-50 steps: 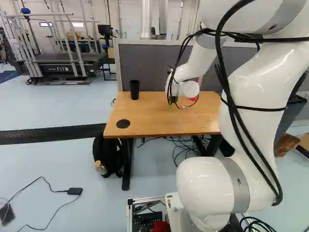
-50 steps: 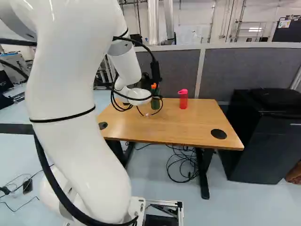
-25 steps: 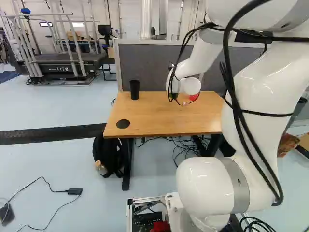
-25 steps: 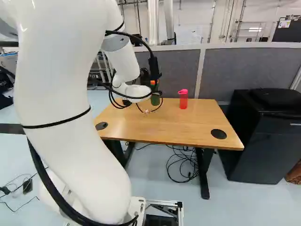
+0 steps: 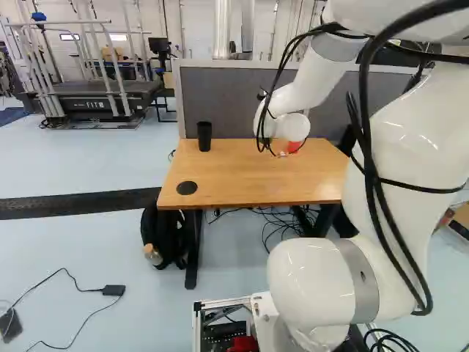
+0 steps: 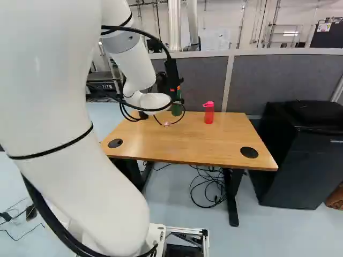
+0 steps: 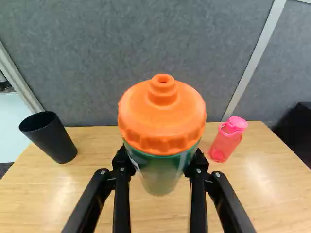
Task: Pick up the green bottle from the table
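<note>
Holding the green bottle [image 7: 161, 175] upright, above the table [image 7: 34, 194], by its sides just below the orange cap [image 7: 163, 114].
Gripper [image 7: 161, 159] part open, at bottle width, one finger against each side. Bottle over the table's far half. Black cup [image 7: 54, 141] standing to the left, red bottle [image 7: 226, 141] to the right, gray partition [image 7: 146, 39] beyond.

Green bottle [image 7: 161, 175], orange-lidded, upright, gripped above table [image 6: 214, 139].
</note>
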Motion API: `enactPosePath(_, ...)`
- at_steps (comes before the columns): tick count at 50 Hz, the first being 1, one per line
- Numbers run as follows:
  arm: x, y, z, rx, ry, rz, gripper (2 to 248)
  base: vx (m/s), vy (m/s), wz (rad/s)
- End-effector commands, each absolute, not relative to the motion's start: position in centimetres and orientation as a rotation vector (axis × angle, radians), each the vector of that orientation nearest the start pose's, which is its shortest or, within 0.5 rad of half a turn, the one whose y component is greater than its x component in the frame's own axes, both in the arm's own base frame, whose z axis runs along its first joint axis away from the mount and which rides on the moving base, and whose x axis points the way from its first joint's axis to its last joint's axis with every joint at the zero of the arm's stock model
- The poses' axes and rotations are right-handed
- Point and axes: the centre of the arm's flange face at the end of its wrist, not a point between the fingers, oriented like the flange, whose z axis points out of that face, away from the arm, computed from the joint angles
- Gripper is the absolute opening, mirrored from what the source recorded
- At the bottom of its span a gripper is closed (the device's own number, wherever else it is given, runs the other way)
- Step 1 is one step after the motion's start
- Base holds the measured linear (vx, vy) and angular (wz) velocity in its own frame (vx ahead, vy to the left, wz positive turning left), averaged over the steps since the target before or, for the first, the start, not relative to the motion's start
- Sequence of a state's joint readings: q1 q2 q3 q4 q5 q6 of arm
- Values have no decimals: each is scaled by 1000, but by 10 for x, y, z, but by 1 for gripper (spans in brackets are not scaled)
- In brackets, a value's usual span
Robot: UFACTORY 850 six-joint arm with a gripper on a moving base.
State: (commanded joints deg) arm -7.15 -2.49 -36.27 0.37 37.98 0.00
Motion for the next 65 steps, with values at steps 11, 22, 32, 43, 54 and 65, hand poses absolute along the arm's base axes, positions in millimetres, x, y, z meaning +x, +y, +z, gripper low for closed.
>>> enactPosePath(11, 446, -58, 460, -2591, 176, -1898, 111, 0, 0, 0)
enactPosePath(22, 432, -57, 461, -2591, 179, -1901, 111, 0, 0, 0)
enactPosePath(32, 420, -56, 460, -2592, 183, -1902, 111, 0, 0, 0)
enactPosePath(43, 406, -56, 460, -2592, 187, -1905, 111, 0, 0, 0)
enactPosePath(54, 391, -55, 459, -2591, 191, -1910, 111, 0, 0, 0)
enactPosePath(65, 385, -55, 458, -2590, 192, -1912, 111, 0, 0, 0)
